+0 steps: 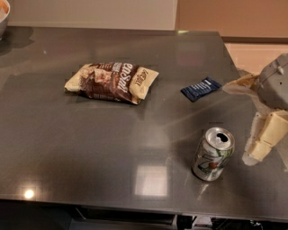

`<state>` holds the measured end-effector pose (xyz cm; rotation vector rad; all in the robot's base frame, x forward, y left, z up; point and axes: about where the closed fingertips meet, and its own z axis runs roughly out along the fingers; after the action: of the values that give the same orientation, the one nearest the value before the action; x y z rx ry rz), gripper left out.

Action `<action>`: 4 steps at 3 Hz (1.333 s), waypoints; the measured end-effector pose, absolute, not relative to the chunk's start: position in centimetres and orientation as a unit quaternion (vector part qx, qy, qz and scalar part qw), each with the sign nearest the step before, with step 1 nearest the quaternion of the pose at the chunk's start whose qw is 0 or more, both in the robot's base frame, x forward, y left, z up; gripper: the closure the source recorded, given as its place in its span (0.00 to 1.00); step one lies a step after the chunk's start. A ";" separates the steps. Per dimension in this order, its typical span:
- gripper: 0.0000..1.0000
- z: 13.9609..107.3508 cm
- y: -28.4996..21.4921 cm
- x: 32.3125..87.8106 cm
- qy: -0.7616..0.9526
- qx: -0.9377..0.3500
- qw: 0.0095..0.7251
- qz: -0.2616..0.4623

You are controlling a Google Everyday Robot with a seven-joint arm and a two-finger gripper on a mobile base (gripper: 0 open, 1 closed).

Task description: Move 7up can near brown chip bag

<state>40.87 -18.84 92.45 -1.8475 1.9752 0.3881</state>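
The 7up can (213, 154) stands upright on the dark grey table (90, 148) at the front right, its open top shiny. The brown chip bag (113, 81) lies flat at the middle left of the table, far from the can. My gripper (264, 140) is at the right edge of the view, just right of the can and apart from it, holding nothing that I can see. Its grey body (275, 84) sits above it and is partly cut off by the frame.
A small dark blue flat packet (200, 88) lies between the bag and the gripper, behind the can. A bowl's rim (3, 13) shows at the far left corner. The table's front edge runs just below the can.
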 end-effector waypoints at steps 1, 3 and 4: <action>0.00 91.5 -18.3 40.3 0.696 -0.669 0.208 0.156; 0.00 89.8 -16.1 38.2 0.647 -0.695 0.231 0.213; 0.18 89.4 -15.4 37.8 0.632 -0.702 0.238 0.225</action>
<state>37.79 -15.37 89.43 -1.9244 1.7315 0.6159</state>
